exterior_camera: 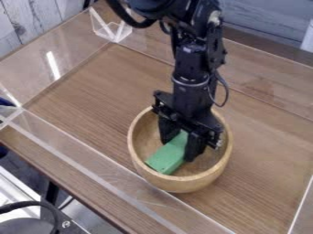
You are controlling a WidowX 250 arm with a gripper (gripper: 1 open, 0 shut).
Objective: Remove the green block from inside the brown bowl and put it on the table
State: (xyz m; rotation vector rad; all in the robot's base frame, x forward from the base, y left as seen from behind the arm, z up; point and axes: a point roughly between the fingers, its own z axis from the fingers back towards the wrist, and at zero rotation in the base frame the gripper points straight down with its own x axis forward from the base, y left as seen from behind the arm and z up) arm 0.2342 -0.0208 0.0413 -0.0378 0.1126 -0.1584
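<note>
The brown bowl sits on the table, toward the front right. Inside it the green block lies tilted, its lower end near the bowl's front-left wall and its upper end between my fingers. My gripper points straight down into the bowl. Its black fingers are closed in against the upper end of the block. The very end of the block is hidden behind the fingers.
Low clear acrylic walls edge the tabletop on the front and left. A small clear acrylic piece stands at the back. The arm rises from the bowl toward the top of the view.
</note>
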